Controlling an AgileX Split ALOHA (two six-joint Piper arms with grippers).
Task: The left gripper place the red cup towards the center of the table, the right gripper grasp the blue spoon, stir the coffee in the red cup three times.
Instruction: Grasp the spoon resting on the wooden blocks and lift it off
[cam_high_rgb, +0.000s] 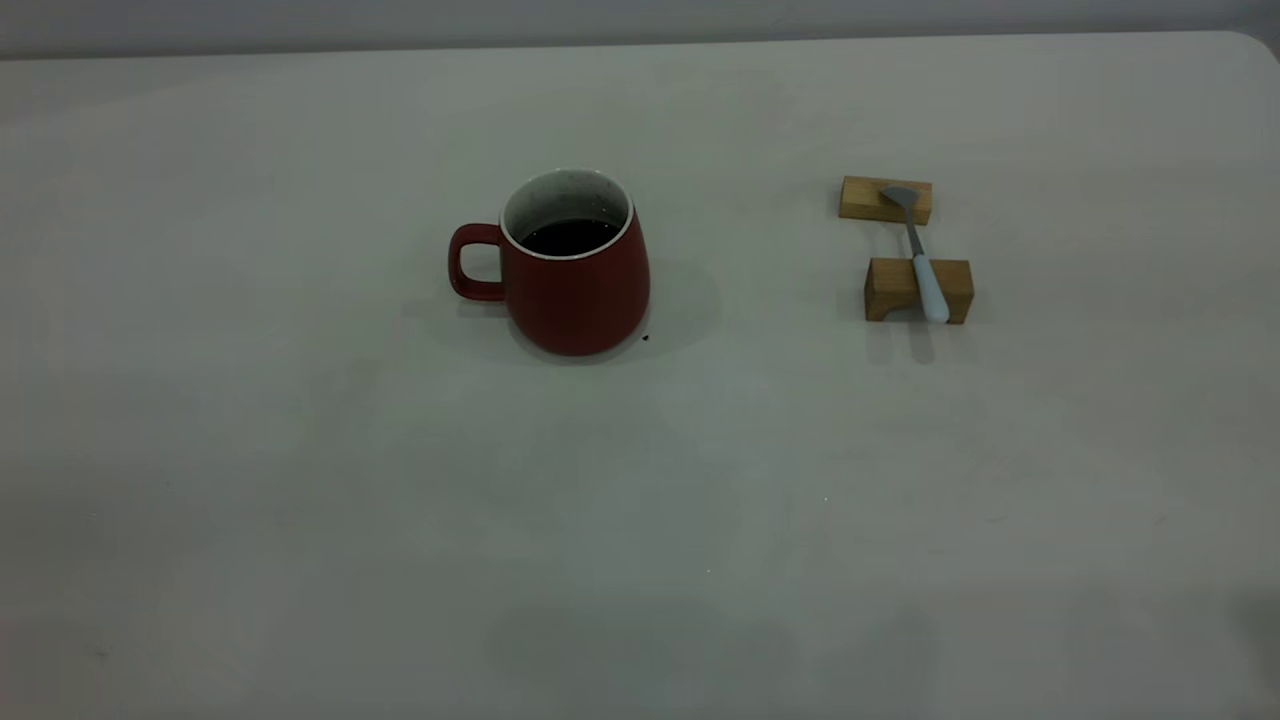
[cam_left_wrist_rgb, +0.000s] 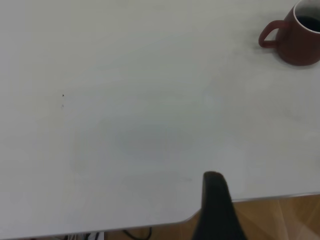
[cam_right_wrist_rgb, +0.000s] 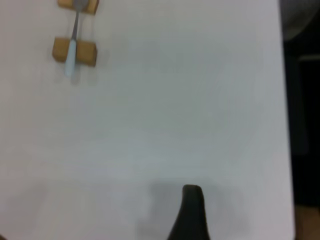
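Note:
The red cup (cam_high_rgb: 575, 265) stands upright near the middle of the table (cam_high_rgb: 300, 450), handle pointing left, with dark coffee (cam_high_rgb: 570, 236) inside. To its right the blue spoon (cam_high_rgb: 922, 255) lies across two tan wooden blocks, bowl on the far one. Neither arm shows in the exterior view. The left wrist view has the cup (cam_left_wrist_rgb: 300, 37) far off and only a dark part of my left gripper (cam_left_wrist_rgb: 216, 210) above the table's near edge. In the right wrist view the spoon (cam_right_wrist_rgb: 73, 40) is far from my right gripper (cam_right_wrist_rgb: 191, 215).
The far wooden block (cam_high_rgb: 885, 199) and the near one (cam_high_rgb: 895, 288) hold the spoon off the table. A tiny dark speck (cam_high_rgb: 645, 338) lies by the cup's base. The table's rounded corner (cam_left_wrist_rgb: 190, 217) and right edge (cam_right_wrist_rgb: 285, 125) are close to the grippers.

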